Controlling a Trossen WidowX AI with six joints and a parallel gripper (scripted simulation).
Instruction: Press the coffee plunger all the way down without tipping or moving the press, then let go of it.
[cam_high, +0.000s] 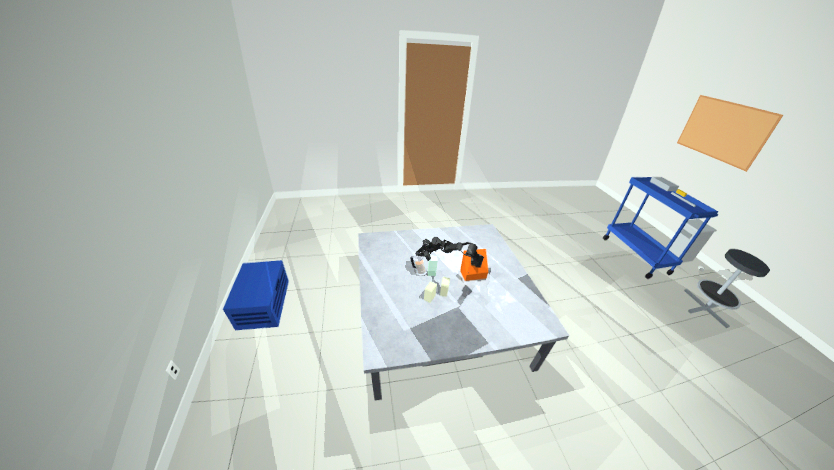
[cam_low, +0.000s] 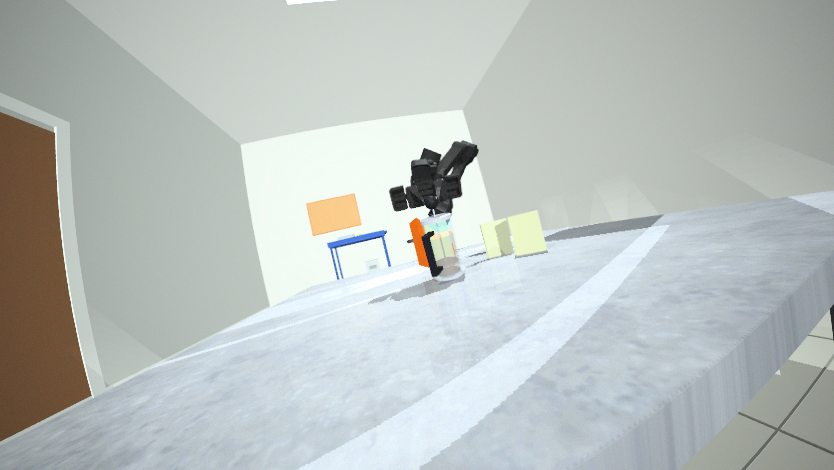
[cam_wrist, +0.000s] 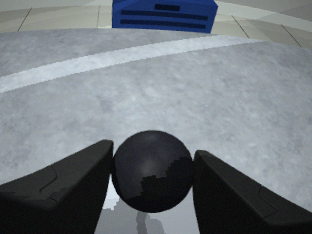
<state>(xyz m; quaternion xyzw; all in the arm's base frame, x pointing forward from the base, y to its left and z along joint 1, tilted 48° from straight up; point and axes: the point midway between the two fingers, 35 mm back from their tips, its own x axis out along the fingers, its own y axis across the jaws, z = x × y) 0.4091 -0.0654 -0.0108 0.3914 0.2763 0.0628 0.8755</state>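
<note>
A glass coffee press (cam_low: 444, 251) (cam_high: 418, 265) with a black handle stands upright on the grey table (cam_low: 525, 361) (cam_high: 466, 326). Its round black plunger knob (cam_wrist: 152, 169) (cam_low: 430, 202) sits low, close to the top of the glass. My gripper (cam_wrist: 154, 156) (cam_low: 430, 201) (cam_high: 421, 252) comes down from above and is shut on the knob, one finger on each side. The rod below the knob is mostly hidden.
Two pale yellow blocks (cam_low: 513, 235) (cam_high: 437, 289) and a pale green block (cam_high: 433, 267) stand near the press. The arm's orange base (cam_high: 473, 264) (cam_low: 416, 240) is beside it. A blue crate (cam_wrist: 164, 4) (cam_high: 256, 294) stands on the floor past the table edge.
</note>
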